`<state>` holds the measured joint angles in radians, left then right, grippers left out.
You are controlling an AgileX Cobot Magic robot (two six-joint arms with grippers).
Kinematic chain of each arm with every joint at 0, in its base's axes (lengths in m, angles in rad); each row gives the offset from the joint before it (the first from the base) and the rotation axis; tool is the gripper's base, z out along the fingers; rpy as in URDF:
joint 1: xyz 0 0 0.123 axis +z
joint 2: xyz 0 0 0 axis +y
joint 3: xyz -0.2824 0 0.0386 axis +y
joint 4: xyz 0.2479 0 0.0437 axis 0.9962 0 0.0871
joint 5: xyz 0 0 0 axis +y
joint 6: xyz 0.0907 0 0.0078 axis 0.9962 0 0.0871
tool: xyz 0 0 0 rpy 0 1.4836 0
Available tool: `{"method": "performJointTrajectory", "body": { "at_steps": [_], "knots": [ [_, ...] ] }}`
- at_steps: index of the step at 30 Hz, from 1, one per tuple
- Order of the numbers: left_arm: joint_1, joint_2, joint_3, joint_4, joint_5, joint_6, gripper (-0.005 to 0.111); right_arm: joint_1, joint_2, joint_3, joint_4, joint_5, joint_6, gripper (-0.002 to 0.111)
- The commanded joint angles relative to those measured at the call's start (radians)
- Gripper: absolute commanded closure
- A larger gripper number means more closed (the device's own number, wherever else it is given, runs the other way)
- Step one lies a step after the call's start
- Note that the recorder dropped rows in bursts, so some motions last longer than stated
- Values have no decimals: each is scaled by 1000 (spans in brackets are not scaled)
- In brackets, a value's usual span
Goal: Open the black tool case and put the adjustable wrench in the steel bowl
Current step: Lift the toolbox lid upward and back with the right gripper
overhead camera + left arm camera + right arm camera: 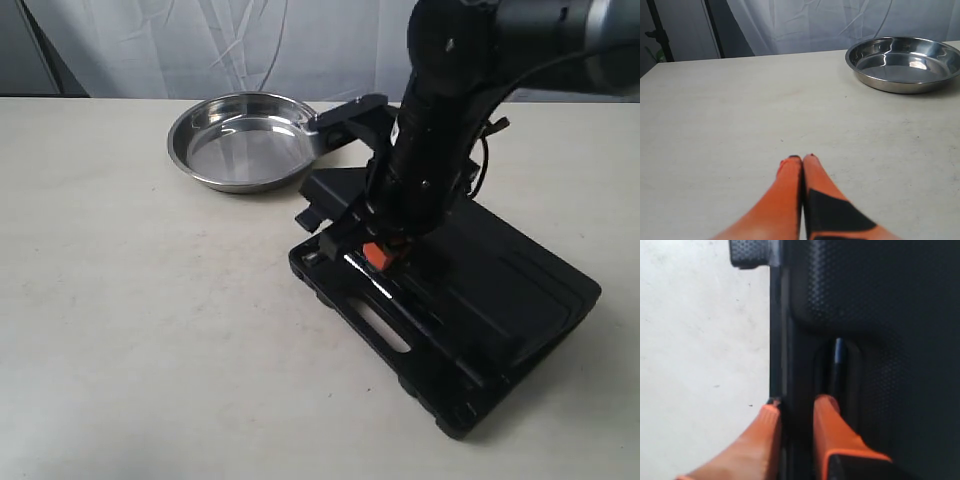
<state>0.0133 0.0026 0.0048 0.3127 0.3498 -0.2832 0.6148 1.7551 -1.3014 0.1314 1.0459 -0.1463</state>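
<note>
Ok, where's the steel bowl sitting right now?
In the exterior view the steel bowl sits empty on the table, left of centre, just behind the black tool case.

The exterior view looks down at a slant from a raised spot across the pale matte table [130, 300] toward a white curtain [250, 40], taking in at middle range the shallow round shiny stainless steel bowl [200, 172] and the large matte black moulded plastic tool case [500, 270]. The left wrist view sits low over the table [740, 125], facing along the orange left gripper [802, 158] toward the same bowl [890, 86] and curtain [840, 20]. The right wrist view hangs very near, facing down past the orange right gripper [797, 402] onto the case's slot-handle edge [880, 305] and a strip of table [700, 340], a spot the exterior view also covers.
</note>
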Motion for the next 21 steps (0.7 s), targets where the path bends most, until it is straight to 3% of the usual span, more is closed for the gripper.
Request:
{"method": "performJointTrajectory", "body": {
  "at_steps": [1, 8, 21],
  "knots": [
    [4, -3, -5, 7, -11, -2, 107, -7, -119, -1, -67, 16, 9, 109],
    [4, -3, -5, 7, -11, -2, 107, -90, -249, -1, -444, 17, 175, 109],
    [4, -3, -5, 7, -11, -2, 107, -355, -176, -1, -638, -85, 217, 109]
  ]
}}
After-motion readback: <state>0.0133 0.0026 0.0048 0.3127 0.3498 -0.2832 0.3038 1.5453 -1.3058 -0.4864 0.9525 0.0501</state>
